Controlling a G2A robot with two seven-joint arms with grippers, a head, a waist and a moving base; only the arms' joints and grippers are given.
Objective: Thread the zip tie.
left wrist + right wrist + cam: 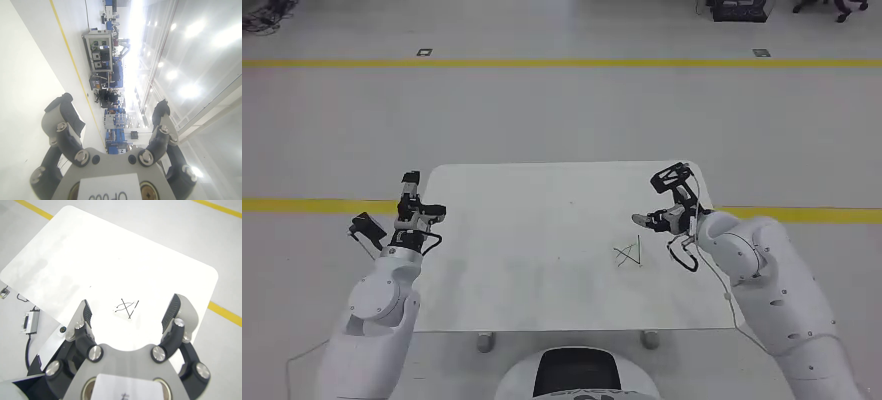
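The zip ties (628, 254) lay crossed in a small heap on the table (542, 200), toward its right side. The right gripper (130, 298) hung above them, jaws spread wide and holding nothing. The left gripper (114, 99) sat at the table's left edge, also wide open and empty, well apart from the ties.

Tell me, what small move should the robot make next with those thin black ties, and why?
Probably lower the right gripper onto the ties. It hangs open above them, they lie crossed and untouched on the table, and the left gripper is open, holds nothing and points away.
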